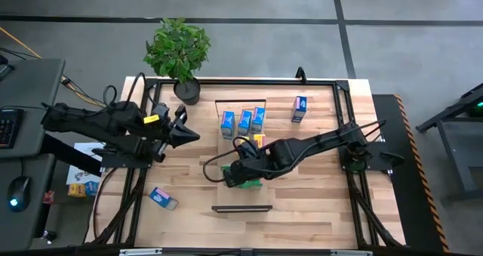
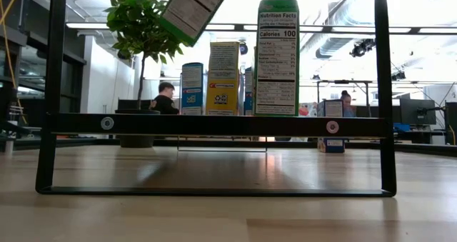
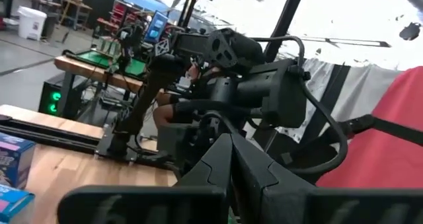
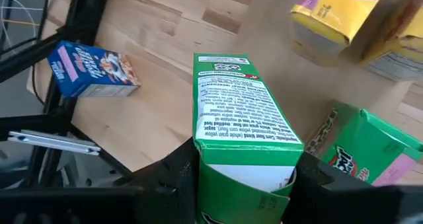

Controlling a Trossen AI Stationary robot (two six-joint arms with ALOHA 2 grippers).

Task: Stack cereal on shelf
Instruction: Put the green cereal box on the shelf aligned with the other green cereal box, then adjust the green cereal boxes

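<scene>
Right hand (image 4: 241, 184) clamped on green cereal box (image 4: 241, 118), beside second green box (image 4: 370, 154). Risk: nudge topples neighbour. Left hand (image 1: 181, 133) clenched, empty.

A grey floor (image 1: 392, 29) crossed by dark seams surrounded the wooden counter (image 1: 317, 203). A potted plant (image 1: 178, 50) stood at the counter's far left corner. To the left sat a dark desk (image 1: 30, 82) with a keyboard (image 1: 6, 126) and a mouse (image 1: 18, 189) with a blue light. Beyond the counter the room was bright, with pale ceiling light strips (image 2: 428, 29) and exposed ducts (image 2: 335, 35). A person (image 2: 165, 99) sat at the far left and another person (image 2: 347, 103) at the far right, near a monitor (image 2: 417, 111). Elsewhere stood a green-topped bench (image 3: 109, 59), a white bin (image 3: 31, 22) on the floor, and red cloth (image 3: 390, 145).
</scene>
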